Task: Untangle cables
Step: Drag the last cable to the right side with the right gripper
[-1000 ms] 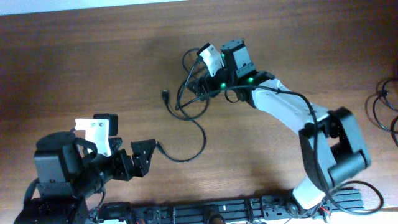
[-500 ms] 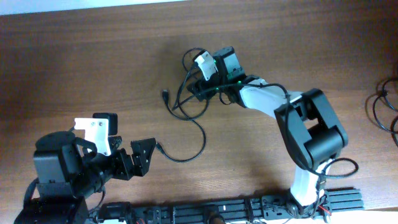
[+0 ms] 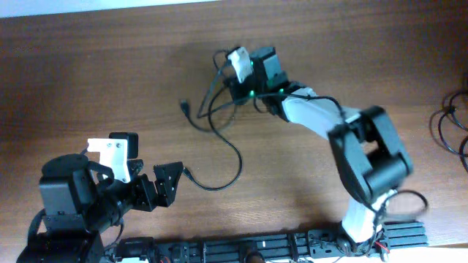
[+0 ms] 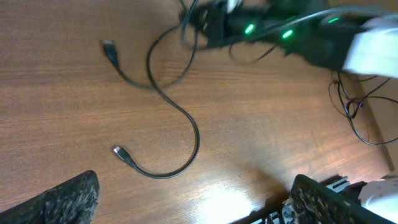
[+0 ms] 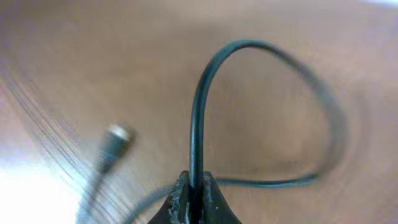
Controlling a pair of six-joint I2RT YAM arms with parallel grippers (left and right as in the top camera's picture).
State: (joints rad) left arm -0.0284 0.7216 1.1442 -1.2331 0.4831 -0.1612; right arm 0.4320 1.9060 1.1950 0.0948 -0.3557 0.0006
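Observation:
The cables [image 3: 219, 120] lie as thin black cords looped together mid-table. One plug [image 3: 184, 106] points left. Another plug [image 3: 187, 173] lies just in front of my left gripper [image 3: 172, 187], which is open and holds nothing. My right gripper [image 3: 228, 89] sits over the top of the tangle. In the right wrist view, the right gripper [image 5: 196, 186] is shut on a cable strand [image 5: 198, 118] that arches up out of its tips, with a blurred plug [image 5: 115, 142] to the left. The left wrist view shows the long curved cable [image 4: 194, 134] and both plugs [image 4: 109, 47] [image 4: 120, 152] ahead of its wide-set fingers [image 4: 68, 198].
A separate bunch of thin black cords [image 3: 455, 124] hangs at the table's right edge and also shows in the left wrist view [image 4: 356, 106]. A black rail [image 3: 278, 245] runs along the front edge between the arm bases.
My right gripper has closed on a cable strand and shifted slightly up and left. The loop and the left-pointing plug were dragged a little with it. The left arm has not moved.

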